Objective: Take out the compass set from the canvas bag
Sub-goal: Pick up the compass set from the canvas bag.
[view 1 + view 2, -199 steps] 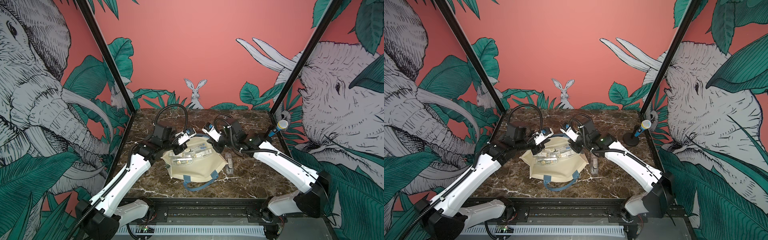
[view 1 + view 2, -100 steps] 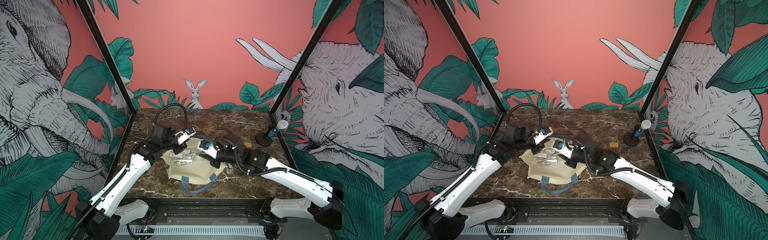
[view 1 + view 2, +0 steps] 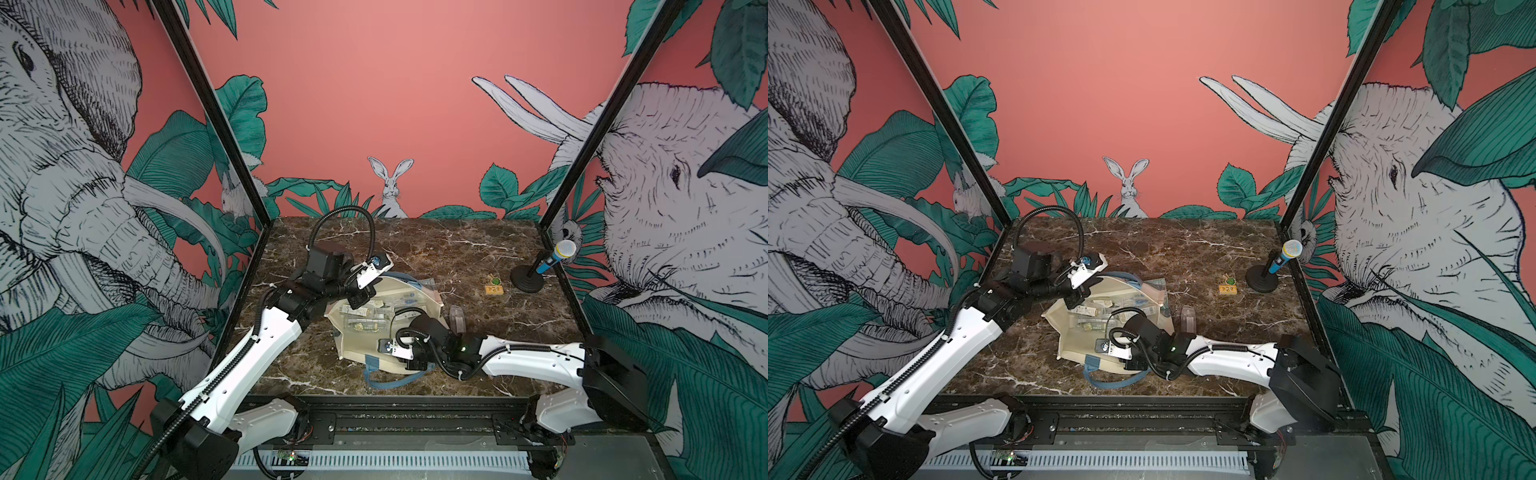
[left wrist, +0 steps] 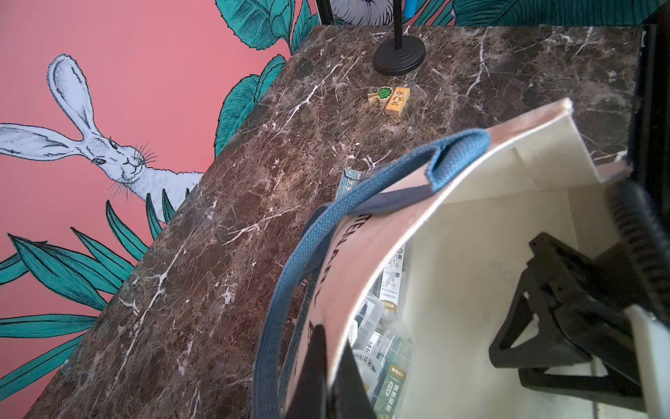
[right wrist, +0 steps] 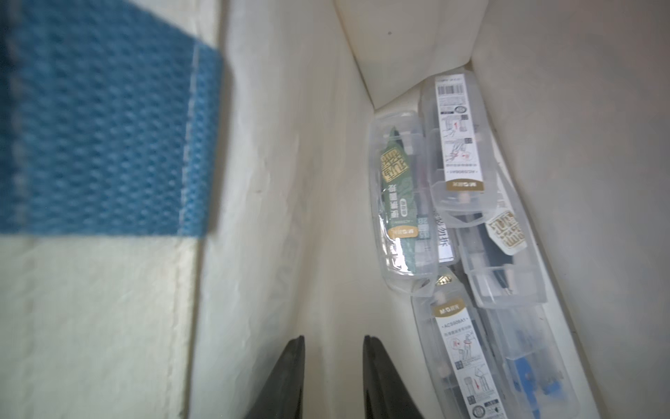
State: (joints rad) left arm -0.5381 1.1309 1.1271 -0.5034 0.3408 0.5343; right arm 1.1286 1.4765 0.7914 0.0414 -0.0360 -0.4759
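Canvas bag (image 3: 359, 347) lies on worktop (image 3: 457, 249), mouth gaping. Left hand (image 3: 362, 296) clamped on bag rim, lifting it. Right hand (image 5: 333, 339) inside mouth, fingers slightly apart, nothing between. Compass sets (image 5: 402, 203) in clear cases at bag bottom.

Both top views: set high at the robot's base side, pitched down and forward, taking in the whole worktop (image 3: 457, 249) to the back wall (image 3: 374, 104); near-identical field, slight sideways offset. Left wrist view: close at the canvas bag (image 4: 471, 254) rim, facing across the worktop toward that wall. Right wrist view: very close, inside the bag, facing its bottom. Wrist views share the compass-set cases (image 5: 402, 203) inside.
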